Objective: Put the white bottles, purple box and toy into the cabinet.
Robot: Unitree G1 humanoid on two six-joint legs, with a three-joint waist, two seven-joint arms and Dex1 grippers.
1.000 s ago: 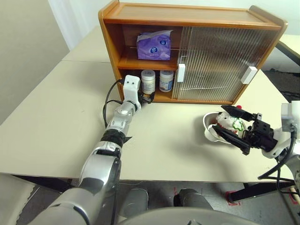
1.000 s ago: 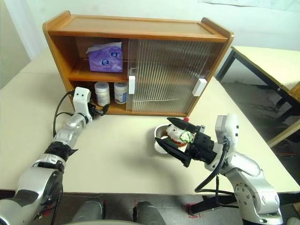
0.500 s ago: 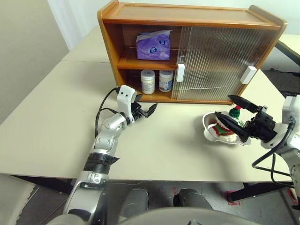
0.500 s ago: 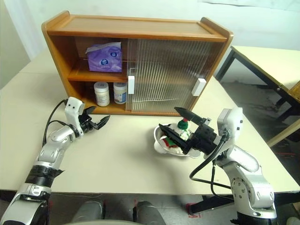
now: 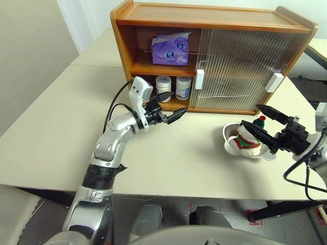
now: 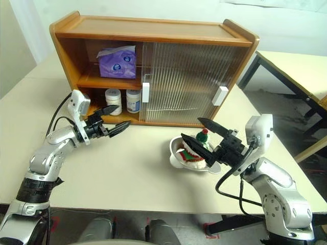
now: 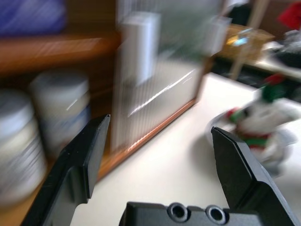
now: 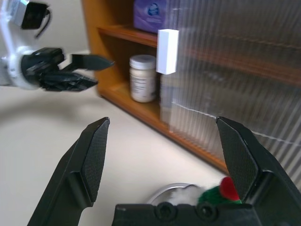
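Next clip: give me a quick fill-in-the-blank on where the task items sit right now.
1. The purple box lies on the cabinet's ____ shelf.
2. The two white bottles stand on the ____ shelf.
3. The toy sits in a metal ____.
4. The right gripper's jaws are ____.

Missing words: upper; lower; bowl; open

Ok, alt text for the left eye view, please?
Open right gripper reaches at the toy in a metal bowl on the table. The cabinet holds the purple box and white bottles; the left gripper hovers open.
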